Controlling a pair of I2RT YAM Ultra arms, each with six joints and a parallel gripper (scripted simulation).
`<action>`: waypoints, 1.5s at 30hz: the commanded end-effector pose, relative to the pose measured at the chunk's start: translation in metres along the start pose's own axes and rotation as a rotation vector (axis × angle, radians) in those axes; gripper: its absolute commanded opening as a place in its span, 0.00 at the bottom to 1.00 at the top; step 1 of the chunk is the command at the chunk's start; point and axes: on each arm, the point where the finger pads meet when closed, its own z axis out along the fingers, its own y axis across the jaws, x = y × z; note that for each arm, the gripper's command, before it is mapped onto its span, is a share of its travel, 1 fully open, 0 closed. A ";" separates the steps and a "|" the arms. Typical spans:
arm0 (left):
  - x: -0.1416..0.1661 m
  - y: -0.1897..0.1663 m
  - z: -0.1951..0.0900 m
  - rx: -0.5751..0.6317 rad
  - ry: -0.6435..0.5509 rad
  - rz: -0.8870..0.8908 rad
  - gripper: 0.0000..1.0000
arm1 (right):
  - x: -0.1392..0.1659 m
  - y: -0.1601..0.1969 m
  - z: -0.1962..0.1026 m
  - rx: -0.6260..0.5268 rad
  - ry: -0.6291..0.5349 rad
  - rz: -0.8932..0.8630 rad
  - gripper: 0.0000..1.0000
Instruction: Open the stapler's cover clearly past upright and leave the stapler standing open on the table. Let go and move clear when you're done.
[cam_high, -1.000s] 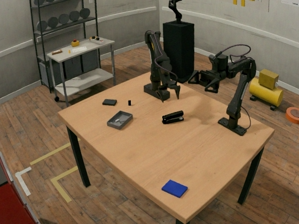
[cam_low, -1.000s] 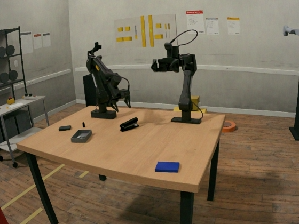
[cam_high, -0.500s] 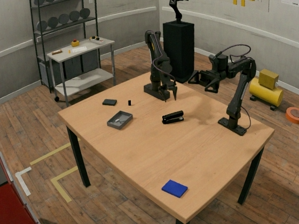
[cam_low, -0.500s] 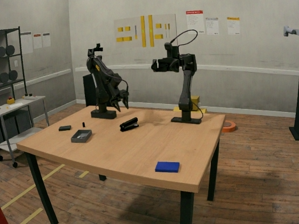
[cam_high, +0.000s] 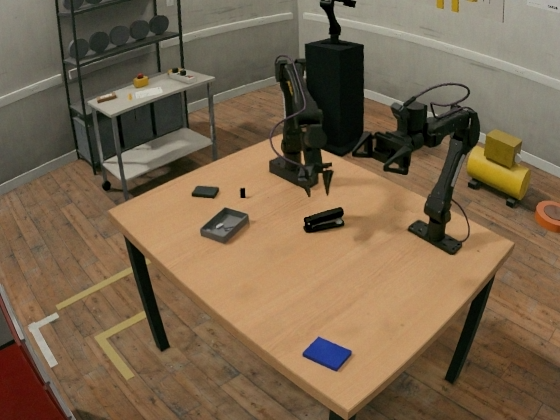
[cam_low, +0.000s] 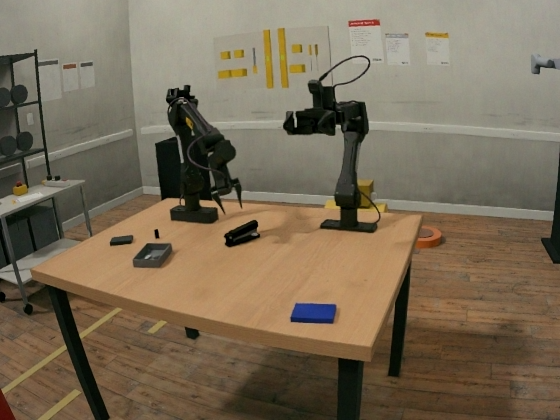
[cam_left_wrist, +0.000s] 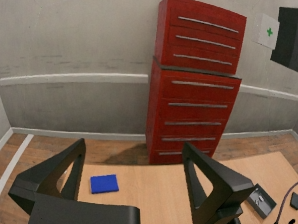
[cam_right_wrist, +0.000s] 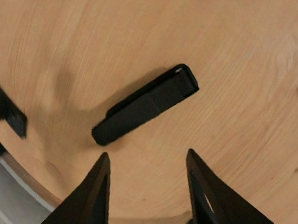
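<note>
The right end effector (cam_high: 318, 192) (cam_low: 230, 206) (cam_right_wrist: 148, 156) is hovering near the stapler with its fingers partly spread and pointing down, gripping nothing. Just beyond its fingertips, the black stapler (cam_high: 323, 220) (cam_low: 242, 233) (cam_right_wrist: 145, 106) is resting on the wooden surface (cam_high: 280, 285) (cam_low: 240, 290) (cam_left_wrist: 150, 187) (cam_right_wrist: 240, 125), between the two arms, with its cover lying at a low slant above the base, well short of upright. The stapler is probably going to be light and stiff, turning easily about its hinge but with smooth sides that could be slipping under a weak pinch. Its cover is likely best taken by both sides close to the free front end, where leverage is greatest, and swung in an arc towards the hinge; a straight lift may be carrying the whole thing up, and a sideways push may be sliding or tipping it. Farther out, the left end effector (cam_high: 382, 151) (cam_low: 309, 122) (cam_left_wrist: 134, 145) is hanging high and wide open, holding nothing. The grey tray (cam_high: 211, 235) (cam_low: 145, 262) (cam_left_wrist: 259, 206) and blue block (cam_high: 327, 353) (cam_low: 313, 313) (cam_left_wrist: 104, 184) are lying well apart from the stapler.
</note>
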 end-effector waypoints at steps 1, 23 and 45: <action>-0.002 -0.001 0.000 0.008 -0.010 -0.003 1.00 | -0.006 -0.007 0.001 0.082 0.063 0.227 0.62; -0.002 -0.001 0.000 0.008 -0.010 -0.003 1.00 | -0.024 -0.017 0.030 0.392 0.178 0.937 0.62; -0.002 -0.001 0.000 0.008 -0.010 -0.003 1.00 | -0.021 -0.024 0.049 0.388 0.177 0.930 0.62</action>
